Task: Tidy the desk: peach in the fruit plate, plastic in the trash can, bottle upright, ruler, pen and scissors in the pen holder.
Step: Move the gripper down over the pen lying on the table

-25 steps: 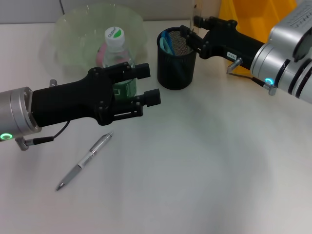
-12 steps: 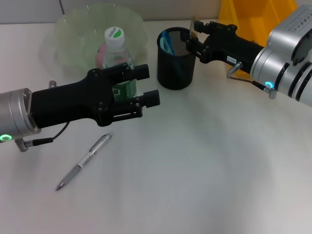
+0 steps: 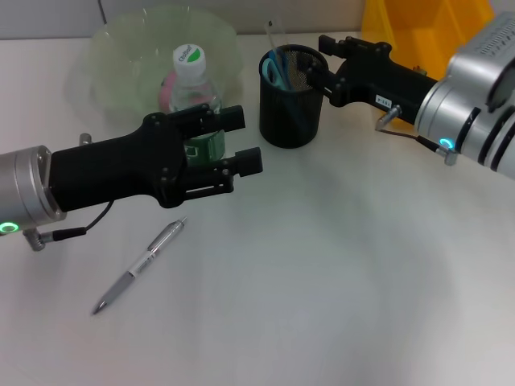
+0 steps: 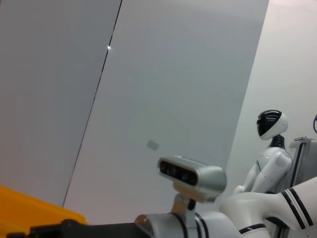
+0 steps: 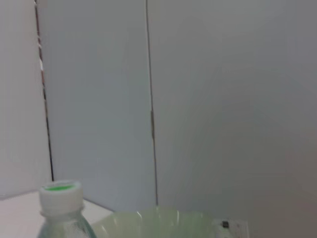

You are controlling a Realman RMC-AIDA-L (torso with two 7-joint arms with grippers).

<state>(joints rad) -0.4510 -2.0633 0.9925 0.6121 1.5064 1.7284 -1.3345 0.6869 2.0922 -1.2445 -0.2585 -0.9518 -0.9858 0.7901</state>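
The bottle with a white cap stands upright in front of the green fruit plate; its cap also shows in the right wrist view. My left gripper is open just in front of the bottle, hiding the bottle's lower half. A pink peach lies in the plate behind the bottle. The black mesh pen holder holds blue-handled scissors and a thin clear ruler leaning at its far rim. My right gripper is open at the holder's right rim. The pen lies on the desk. The bottle is plastic.
A yellow bin stands behind the right arm at the back right; its edge shows in the left wrist view. The green plate's rim appears in the right wrist view.
The ruler left the right gripper and now stands in the pen holder. The right gripper shifted slightly right along the rim. The left arm stayed put.
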